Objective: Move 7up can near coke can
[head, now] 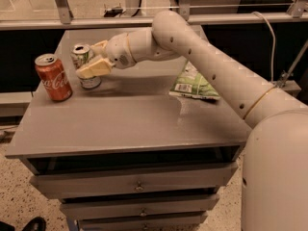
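The 7up can, silver-white with green markings, stands on the grey table at its back left. The coke can, red with white script, stands upright just left of it, a small gap between them. My gripper reaches in from the right, with one cream finger in front of the 7up can and the other behind it. The fingers are open around the can, whose base is at the table top.
A green snack bag lies at the right of the table, under my arm. The table has drawers below its front edge. A rail and glass panel run behind the table.
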You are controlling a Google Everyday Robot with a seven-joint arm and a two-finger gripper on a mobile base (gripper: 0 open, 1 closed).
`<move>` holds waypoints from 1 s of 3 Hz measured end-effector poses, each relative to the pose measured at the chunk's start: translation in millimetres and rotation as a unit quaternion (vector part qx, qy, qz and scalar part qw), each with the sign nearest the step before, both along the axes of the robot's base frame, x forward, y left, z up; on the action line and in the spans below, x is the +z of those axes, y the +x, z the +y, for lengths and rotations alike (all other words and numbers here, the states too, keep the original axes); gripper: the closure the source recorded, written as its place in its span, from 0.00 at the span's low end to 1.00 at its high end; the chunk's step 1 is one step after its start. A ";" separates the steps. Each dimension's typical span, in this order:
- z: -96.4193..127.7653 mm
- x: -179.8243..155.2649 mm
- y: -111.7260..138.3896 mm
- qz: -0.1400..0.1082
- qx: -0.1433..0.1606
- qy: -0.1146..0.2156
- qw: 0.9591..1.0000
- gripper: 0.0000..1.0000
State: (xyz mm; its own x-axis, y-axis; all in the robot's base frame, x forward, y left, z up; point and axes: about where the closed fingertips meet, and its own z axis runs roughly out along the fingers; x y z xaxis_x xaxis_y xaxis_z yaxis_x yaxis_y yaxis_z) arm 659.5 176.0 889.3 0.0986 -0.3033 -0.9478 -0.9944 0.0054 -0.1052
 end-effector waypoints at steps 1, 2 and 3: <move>2.7 -1.5 -0.3 0.001 0.002 0.002 1.000 0.00; 0.6 -0.3 -1.0 0.001 -0.001 0.005 1.000 0.00; -9.2 3.5 -2.7 0.002 -0.009 0.008 1.000 0.00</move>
State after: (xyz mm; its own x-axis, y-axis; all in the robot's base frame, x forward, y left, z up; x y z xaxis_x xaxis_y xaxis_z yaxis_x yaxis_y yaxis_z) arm 656.8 166.8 892.8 0.0898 -0.2898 -0.9529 -0.9945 0.0259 -0.1016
